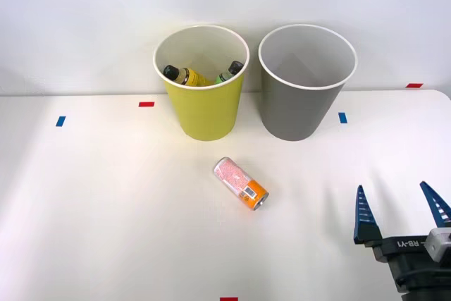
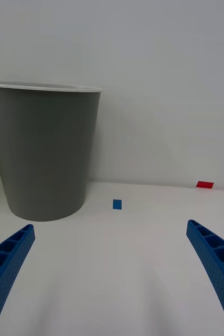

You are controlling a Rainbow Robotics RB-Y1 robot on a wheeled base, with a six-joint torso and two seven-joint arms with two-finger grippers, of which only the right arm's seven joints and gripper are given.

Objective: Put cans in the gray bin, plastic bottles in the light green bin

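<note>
A pink-and-white and orange can point(image 1: 241, 182) lies on its side on the white table, in front of the two bins. The light green bin point(image 1: 202, 111) stands at the back with two black-capped plastic bottles point(image 1: 184, 75) point(image 1: 230, 71) inside it. To its right is the gray bin point(image 1: 296, 111) point(image 2: 43, 157), nothing showing inside. My right gripper point(image 1: 402, 209) point(image 2: 112, 273) hovers open at the front right, well right of the can, with nothing between its blue fingers point(image 2: 7, 257). In the wrist view it faces the gray bin's right side.
Small red and blue tape marks point(image 1: 146, 104) point(image 1: 342, 118) point(image 2: 117, 204) point(image 2: 204, 184) dot the table point(image 1: 106, 209). A white wall rises right behind the bins. Open table surface lies to the left and in front of the can.
</note>
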